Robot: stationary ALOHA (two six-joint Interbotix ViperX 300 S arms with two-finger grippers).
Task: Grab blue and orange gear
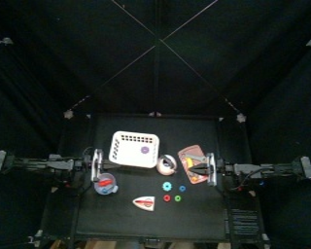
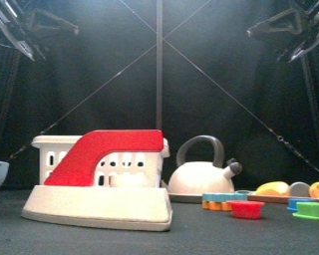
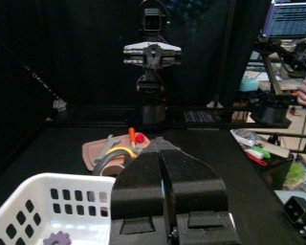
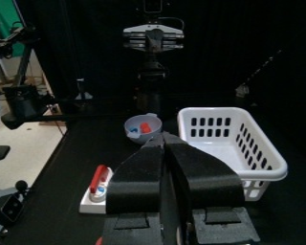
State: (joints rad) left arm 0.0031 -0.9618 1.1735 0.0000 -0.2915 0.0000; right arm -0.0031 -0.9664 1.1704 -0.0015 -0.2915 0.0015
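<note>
Dim black-curtained scene, soft overhead light, mild blur

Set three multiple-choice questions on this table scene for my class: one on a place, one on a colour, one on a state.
1. Where does the purple piece lie?
A. in the white perforated box
B. on the brown board
C. between a gripper's jaws

2. What colour is the upper part of the toy iron?
A. green
B. red
C. yellow

3. What is the state of the blue and orange gear?
A. held by the left gripper
B. held by the right gripper
C. lying on the table, ungripped

Answers:
1 A, the top view shows it inside the box walls.
2 B, the front view shows red over a white base.
3 C, it lies between the two grippers, apart from both.
</note>
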